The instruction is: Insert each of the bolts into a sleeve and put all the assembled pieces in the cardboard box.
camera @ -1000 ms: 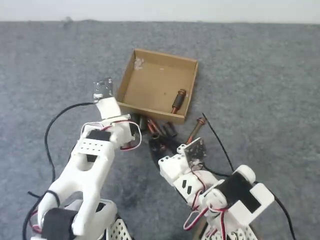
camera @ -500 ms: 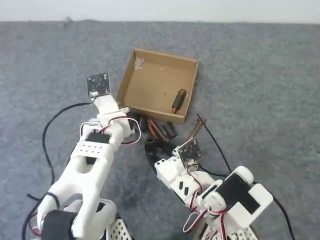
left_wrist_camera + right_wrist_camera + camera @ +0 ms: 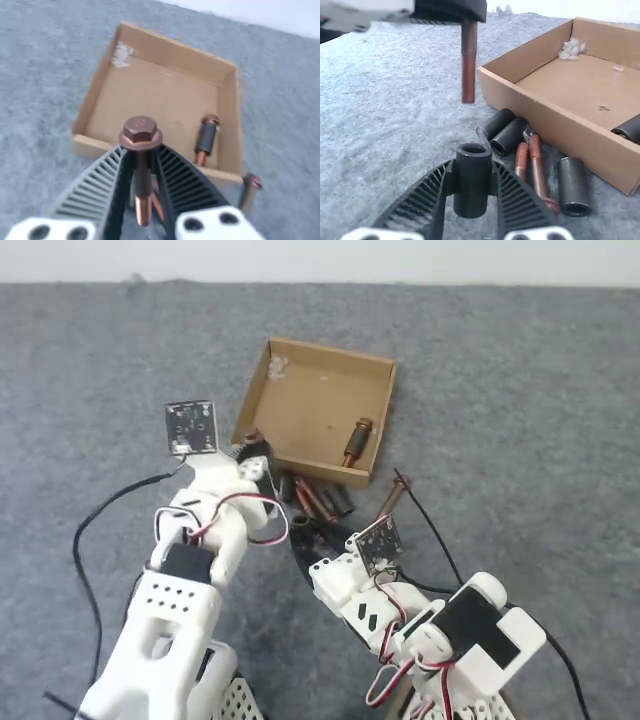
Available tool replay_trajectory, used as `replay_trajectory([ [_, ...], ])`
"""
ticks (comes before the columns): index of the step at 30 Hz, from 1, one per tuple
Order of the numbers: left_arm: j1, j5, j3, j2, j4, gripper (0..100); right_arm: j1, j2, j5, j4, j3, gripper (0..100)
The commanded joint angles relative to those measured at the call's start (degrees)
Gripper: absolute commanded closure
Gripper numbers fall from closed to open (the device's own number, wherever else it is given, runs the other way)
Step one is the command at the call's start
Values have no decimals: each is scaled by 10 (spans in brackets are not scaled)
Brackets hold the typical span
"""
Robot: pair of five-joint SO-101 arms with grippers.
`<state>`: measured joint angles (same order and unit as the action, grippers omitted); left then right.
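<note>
My left gripper (image 3: 141, 162) is shut on a copper bolt (image 3: 140, 135), held upright with its hex head up, just off the near left corner of the cardboard box (image 3: 95, 145). From above, that bolt (image 3: 250, 438) stands beside the box (image 3: 300, 462). My right gripper (image 3: 471, 177) is shut on a black sleeve (image 3: 471, 187), bore up, lower and nearer than the hanging bolt (image 3: 468, 65). One assembled bolt and sleeve (image 3: 355, 443) lies inside the box by its right wall.
Loose black sleeves (image 3: 502, 129) and two copper bolts (image 3: 535, 162) lie on the grey carpet along the box's front wall. Another sleeve (image 3: 572, 187) lies beside them. A lone bolt (image 3: 392, 498) rests right of the pile. White fluff (image 3: 278, 366) sits in the box's far corner.
My left gripper has risen from the pile and swung toward the box corner with the bolt in it. The right gripper shifted slightly left with its sleeve, then stayed still.
</note>
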<state>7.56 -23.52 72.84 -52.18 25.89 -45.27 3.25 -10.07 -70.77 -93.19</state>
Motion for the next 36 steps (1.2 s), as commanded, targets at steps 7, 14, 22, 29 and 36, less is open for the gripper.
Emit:
replay_trajectory([
  [7, 26, 4, -27, -26, 22, 989, -3, -2, 7, 1, 17, 992],
  [14, 72, 3, -57, -27, 90, 989, -3, -2, 7, 1, 17, 992],
  [22, 73, -50, -61, -27, 89, 989, -3, -2, 7, -2, 10, 992],
  [29, 71, -82, -74, -27, 91, 989, -3, -2, 9, -3, 9, 992],
  [36, 73, -82, -92, -28, 91, 989, -3, -2, 9, -3, 9, 992],
])
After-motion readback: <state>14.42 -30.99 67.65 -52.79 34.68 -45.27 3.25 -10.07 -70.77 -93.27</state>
